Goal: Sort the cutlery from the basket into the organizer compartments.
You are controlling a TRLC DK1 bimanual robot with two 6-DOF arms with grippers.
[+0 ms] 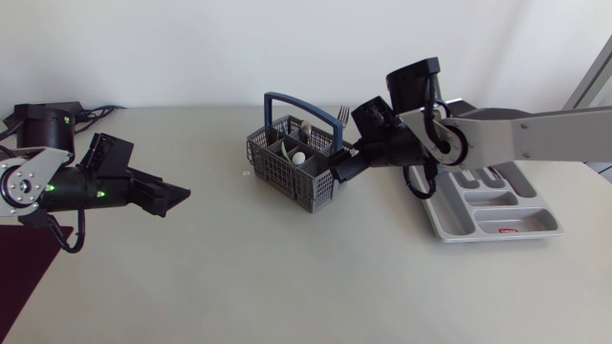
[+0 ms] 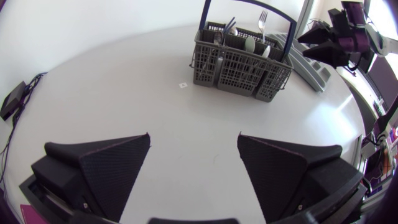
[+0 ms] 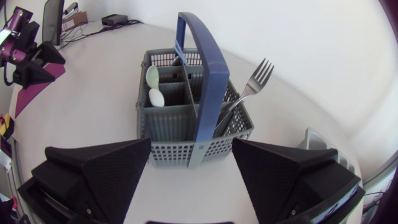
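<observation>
Basket holds a fork; right hand beside it spread wide, left hand wide too.

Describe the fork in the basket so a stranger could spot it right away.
Find the grey mesh basket with the blue handle, mid-table. The fork stands at its end nearest the organizer. Upturned metal tines set it apart from the pale spoons.

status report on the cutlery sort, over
Left gripper open, far from basket. Right gripper open, facing it. Fork stands inside. Path clear.
</observation>
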